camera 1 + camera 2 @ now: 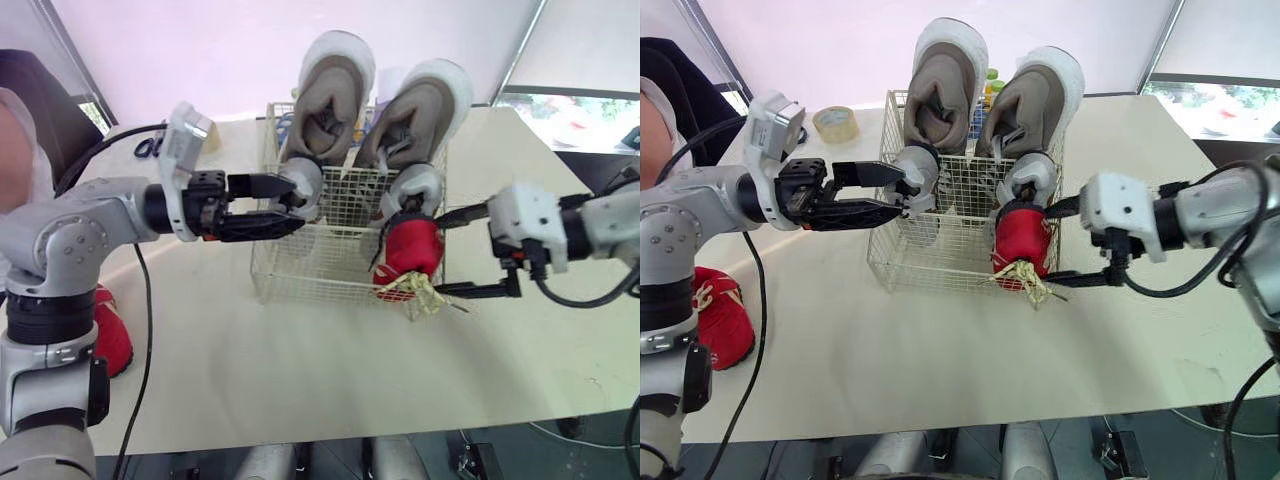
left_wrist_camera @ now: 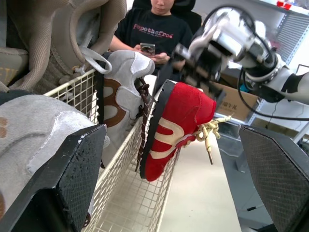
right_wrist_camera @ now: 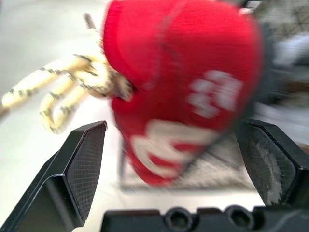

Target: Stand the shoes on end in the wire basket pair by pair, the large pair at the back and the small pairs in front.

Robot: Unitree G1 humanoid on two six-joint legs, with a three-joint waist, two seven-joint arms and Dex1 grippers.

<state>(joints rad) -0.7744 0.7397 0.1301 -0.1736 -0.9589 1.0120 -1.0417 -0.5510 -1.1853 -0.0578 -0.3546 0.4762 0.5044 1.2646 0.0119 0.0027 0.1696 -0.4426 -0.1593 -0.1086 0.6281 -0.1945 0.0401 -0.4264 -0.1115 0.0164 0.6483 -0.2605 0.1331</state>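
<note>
Left eye view, red shoe (image 1: pixel 408 248) on end, long axis vertical, right claw (image 1: pixel 443 253) spread.

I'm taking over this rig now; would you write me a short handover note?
Left gripper: open, beside the left grey shoe at the wire basket front.
Right gripper: open, straddling the red shoe at the basket's front right corner, laces outside.
Done: large tan pair standing at back; right grey shoe in front.
To do: fetch the other red shoe from the table.

The right pincer (image 1: pixel 441 252), spread wide, brackets the red shoe (image 1: pixel 406 246), seemingly untouched, against the wire basket (image 1: pixel 300 272).
</note>
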